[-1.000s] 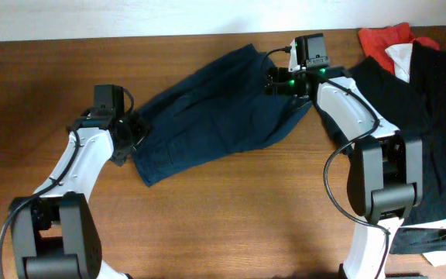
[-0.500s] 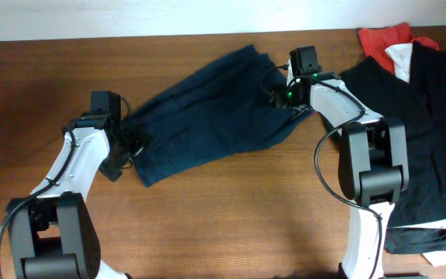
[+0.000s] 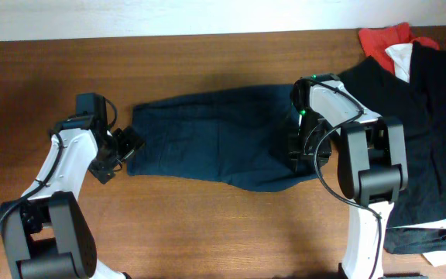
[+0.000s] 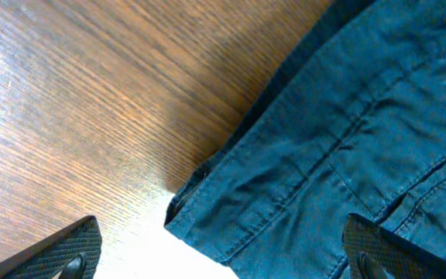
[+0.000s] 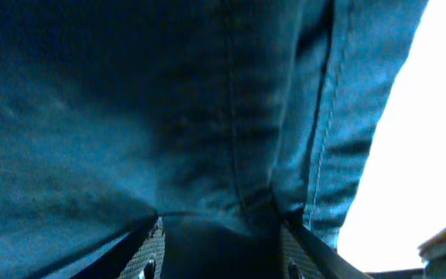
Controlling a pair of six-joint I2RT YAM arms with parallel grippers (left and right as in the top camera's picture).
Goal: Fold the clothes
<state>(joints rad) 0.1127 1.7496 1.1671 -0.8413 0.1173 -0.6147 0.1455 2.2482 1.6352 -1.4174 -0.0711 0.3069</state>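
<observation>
The navy shorts point(image 3: 215, 136) lie spread flat across the middle of the worktop point(image 3: 207, 232), running lengthwise from left to right, nearer the far edge than the near one. Their left hem corner sits between the left gripper point(image 3: 126, 146)'s fingertips point(image 4: 72, 248), which stand wide apart and touch no cloth. Only the tips show, cut off at the bottom of the wrist view. The right end of the shorts is bunched under the right gripper point(image 3: 297, 147). In its wrist view, blue fabric fills nearly everything, and a seamed fold drops between the two fingers point(image 5: 150, 246), which stand half open, letting it go. The fingers' lower parts are lost in shadow. Toward the right edge and far right corner lies a pile: a black garment point(image 3: 416, 124), a red garment point(image 3: 384, 37) and a white garment point(image 3: 399, 58). The black garment's edge is just beside the right arm.
</observation>
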